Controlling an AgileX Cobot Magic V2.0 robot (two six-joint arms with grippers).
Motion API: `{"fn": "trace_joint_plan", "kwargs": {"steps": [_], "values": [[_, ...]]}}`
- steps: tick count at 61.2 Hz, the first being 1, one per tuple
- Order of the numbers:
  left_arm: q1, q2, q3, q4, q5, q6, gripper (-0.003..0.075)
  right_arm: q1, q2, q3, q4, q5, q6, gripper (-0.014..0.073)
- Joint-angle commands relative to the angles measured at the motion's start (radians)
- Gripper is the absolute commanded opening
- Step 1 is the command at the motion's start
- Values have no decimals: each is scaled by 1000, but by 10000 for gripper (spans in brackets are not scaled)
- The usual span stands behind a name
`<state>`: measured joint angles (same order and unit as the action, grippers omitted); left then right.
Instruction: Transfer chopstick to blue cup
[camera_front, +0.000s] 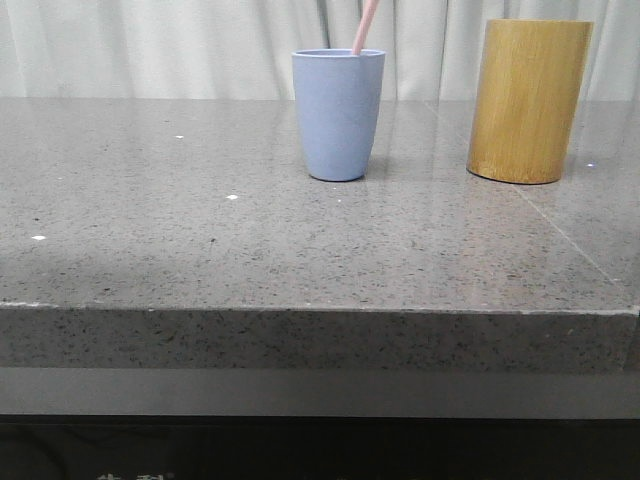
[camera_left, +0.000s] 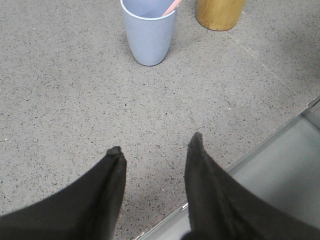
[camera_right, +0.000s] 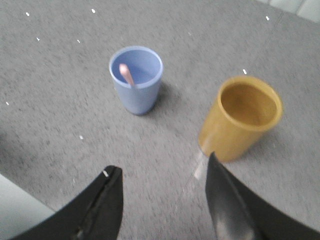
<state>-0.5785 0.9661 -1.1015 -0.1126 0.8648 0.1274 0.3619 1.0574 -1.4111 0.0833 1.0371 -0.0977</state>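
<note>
Upper centre of the front view, one chopstick is leaning inside the one blue cup, its tip poking past the rim; one bamboo holder is standing apart to the right. Thin, stiff, light and probably slick, it is best pinched near its exposed upper end. Left gripper and right gripper are both hanging apart, holding nothing.

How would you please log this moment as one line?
chopstick: in blue cup | bamboo holder: empty | left gripper: open | right gripper: open

Front camera looks low across the table; both wrist cameras look down, sharing the blue cup.
</note>
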Motion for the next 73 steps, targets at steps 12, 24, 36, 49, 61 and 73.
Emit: {"fn": "trace_joint_plan", "kwargs": {"steps": [12,24,36,49,61,73], "values": [[-4,-13,-26,-10,-65,-8,295,-5,-260,277,-49,-118,65,406],[-4,-13,-26,-10,-64,-8,295,-5,-415,428,-49,-133,87,406],[-4,-13,-26,-10,-64,-8,294,-5,-505,508,-49,-138,87,400],[-4,-13,-26,-10,-64,-8,140,-5,-527,522,-49,-183,87,135],[-4,-13,-26,-10,-64,-8,-19,-5,-527,522,-49,-188,87,-119],[-4,-13,-26,-10,-64,-8,-19,-5,-525,522,-50,-185,87,-117]]}}
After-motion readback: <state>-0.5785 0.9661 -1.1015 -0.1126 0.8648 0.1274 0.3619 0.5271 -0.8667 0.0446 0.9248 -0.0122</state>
